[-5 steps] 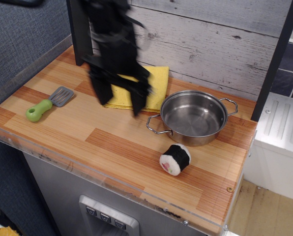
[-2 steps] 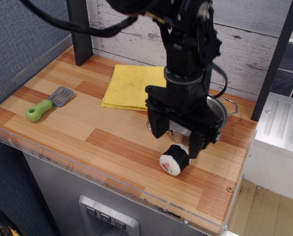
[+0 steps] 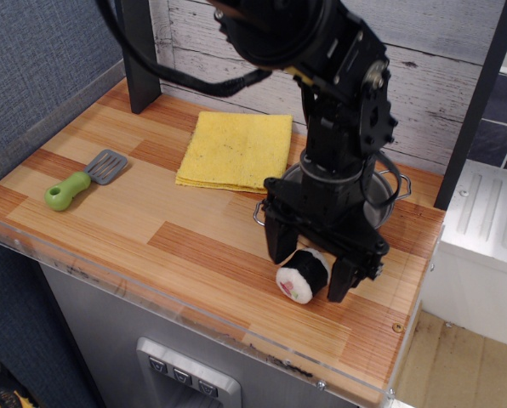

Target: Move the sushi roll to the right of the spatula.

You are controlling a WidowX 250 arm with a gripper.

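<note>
The sushi roll (image 3: 299, 278), black wrap with a white end face, lies on the wooden counter at the front right. My black gripper (image 3: 310, 267) hangs straight down over it. Its jaws are open, one finger on each side of the roll, and they do not squeeze it. The spatula (image 3: 85, 178), with a grey slotted blade and a lime-green handle, lies far to the left on the counter, well apart from the gripper.
A steel pot (image 3: 371, 206) stands just behind the gripper, mostly hidden by the arm. A yellow cloth (image 3: 235, 150) lies at the back middle. A dark post (image 3: 139, 53) stands at the back left. The counter's front edge (image 3: 194, 310) is close to the roll.
The arm has swung from the back left over the cloth to the front right and come down. Its open fingers now straddle the sushi roll, which has not moved.
</note>
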